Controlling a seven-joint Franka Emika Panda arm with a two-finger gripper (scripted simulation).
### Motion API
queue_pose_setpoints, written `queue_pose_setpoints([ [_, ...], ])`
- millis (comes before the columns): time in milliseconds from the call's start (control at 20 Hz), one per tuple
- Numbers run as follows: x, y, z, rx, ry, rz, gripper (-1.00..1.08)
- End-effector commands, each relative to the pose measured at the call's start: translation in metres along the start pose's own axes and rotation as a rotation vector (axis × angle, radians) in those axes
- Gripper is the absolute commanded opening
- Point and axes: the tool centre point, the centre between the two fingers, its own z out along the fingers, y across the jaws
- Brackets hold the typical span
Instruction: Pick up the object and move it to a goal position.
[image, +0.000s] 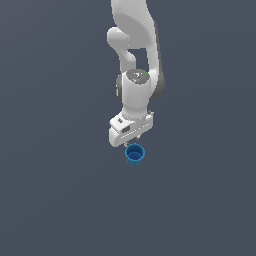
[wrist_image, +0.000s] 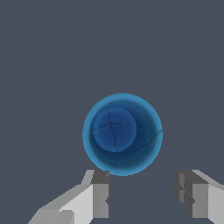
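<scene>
No writing or brand mark could be read anywhere, not on the white arm and not on the blue cup. The cup stood upright on the plain dark grey floor, mouth up, its hollow inside showing thin dark lines across the bottom in the wrist view. The gripper hung right above it in the exterior view, and whether it touched the rim could not be told. In the wrist view the gripper had its two fingers spread wide, nothing between them, the cup just beyond their tips. Open grey floor ran out on every side of the cup
</scene>
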Motion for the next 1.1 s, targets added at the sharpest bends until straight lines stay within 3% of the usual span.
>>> queue_pose_setpoints([
  [0,0.000,-0.007,0.006,-0.007,0.013,-0.091,0.28],
  [550,-0.002,-0.033,0.024,-0.028,0.059,-0.383,0.28],
  [1050,-0.003,-0.040,0.028,-0.032,0.070,-0.452,0.28],
])
